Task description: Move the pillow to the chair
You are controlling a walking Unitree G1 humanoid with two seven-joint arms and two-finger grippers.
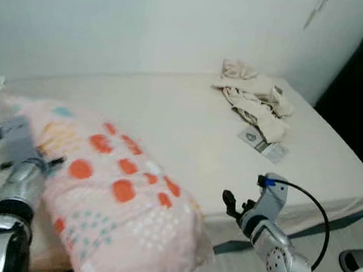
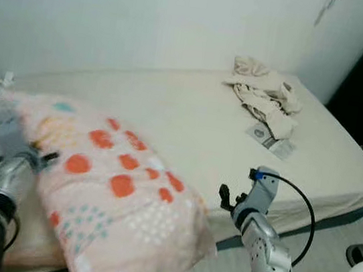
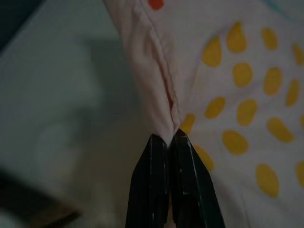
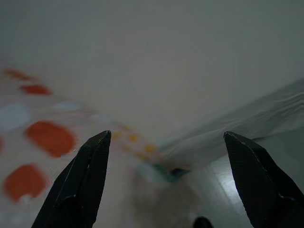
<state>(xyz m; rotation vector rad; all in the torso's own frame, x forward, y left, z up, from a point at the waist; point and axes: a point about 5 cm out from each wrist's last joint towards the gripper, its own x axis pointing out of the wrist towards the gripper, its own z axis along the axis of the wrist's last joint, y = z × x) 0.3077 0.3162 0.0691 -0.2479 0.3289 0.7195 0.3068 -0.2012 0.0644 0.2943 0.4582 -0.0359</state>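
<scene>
Pillow (image 1: pixel 115 201) fabric is pinched between the two black fingers of the left gripper (image 3: pixel 168 142), which are pressed together on a folded seam at the pillow's left edge; this pink pillow with orange and yellow dots lies at the near left of the bed (image 1: pixel 191 117), and its near corner hangs over the mattress edge. Because the hold is only on a thin fold of cloth, I judge the lift should be slow and steady, otherwise the seam may slip out. The right gripper (image 4: pixel 168 142) hovers with its fingers wide apart near the right end of the pillow, not touching it; bringing it onto that corner would share the weight. Farther right on the bed lies a heap of cream clothing (image 1: pixel 255 95) with a small packet (image 1: pixel 264 142) beside it, well apart from the pillow.
</scene>
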